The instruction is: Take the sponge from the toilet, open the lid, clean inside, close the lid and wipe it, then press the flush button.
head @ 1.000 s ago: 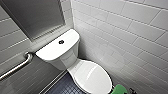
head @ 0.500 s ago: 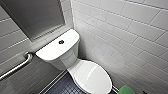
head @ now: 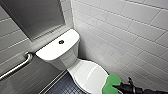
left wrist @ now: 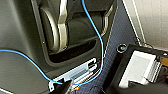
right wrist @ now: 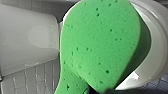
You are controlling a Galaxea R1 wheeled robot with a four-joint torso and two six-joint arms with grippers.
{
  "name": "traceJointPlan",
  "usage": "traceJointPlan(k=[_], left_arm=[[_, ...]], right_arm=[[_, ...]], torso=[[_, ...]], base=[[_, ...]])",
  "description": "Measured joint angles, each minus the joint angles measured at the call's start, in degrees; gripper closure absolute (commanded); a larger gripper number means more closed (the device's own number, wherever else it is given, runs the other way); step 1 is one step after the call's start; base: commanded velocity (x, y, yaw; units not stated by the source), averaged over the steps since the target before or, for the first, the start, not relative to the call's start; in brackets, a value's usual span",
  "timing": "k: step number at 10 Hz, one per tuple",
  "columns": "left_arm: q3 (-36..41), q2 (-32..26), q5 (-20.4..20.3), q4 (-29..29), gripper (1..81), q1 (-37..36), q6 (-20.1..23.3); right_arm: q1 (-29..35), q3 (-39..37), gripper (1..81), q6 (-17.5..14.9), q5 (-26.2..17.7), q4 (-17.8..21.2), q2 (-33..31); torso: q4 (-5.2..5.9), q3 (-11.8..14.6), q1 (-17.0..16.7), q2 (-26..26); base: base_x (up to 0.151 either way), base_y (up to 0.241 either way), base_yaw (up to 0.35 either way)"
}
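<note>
Grab bar (head: 15, 66) on the left wall. Toilet (head: 58, 51) in the corner, flush button (head: 61, 42) on tank top, lid (head: 90, 75) down. Sponge (head: 112, 83) over the lid's front right edge, clamped in right gripper (head: 119, 87). Left gripper (left wrist: 65, 88): can't tell.

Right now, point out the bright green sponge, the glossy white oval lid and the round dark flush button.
bright green sponge (head: 111, 81): head view, upper lobe.
glossy white oval lid (head: 90, 73): head view, bare middle.
round dark flush button (head: 61, 42): head view, centre.
</note>
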Motion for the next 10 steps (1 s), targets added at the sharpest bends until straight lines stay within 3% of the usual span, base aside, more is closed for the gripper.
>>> traceJointPlan(k=[3,7,10], left_arm=[[-0.2,0.3,0.0,0.0,1.0,0.0,0.0],[-0.4,0.5,0.0,0.0,1.0,0.0,0.0],[-0.5,0.3,0.0,0.0,1.0,0.0,0.0]], right_arm=[[7.3,-12.1,81.1,0.1,-5.1,-0.6,13.8],[11.5,-28.8,81.1,0.2,-10.8,-2.3,30.8],[12.2,-40.1,81.1,0.2,-12.7,-3.8,40.5]], torso=[[0.00,0.0,0.0,0.0],[0.00,0.0,0.0,0.0],[0.00,0.0,0.0,0.0]], base=[[0.000,0.000,0.000],[0.000,0.000,0.000],[0.000,0.000,0.000]])
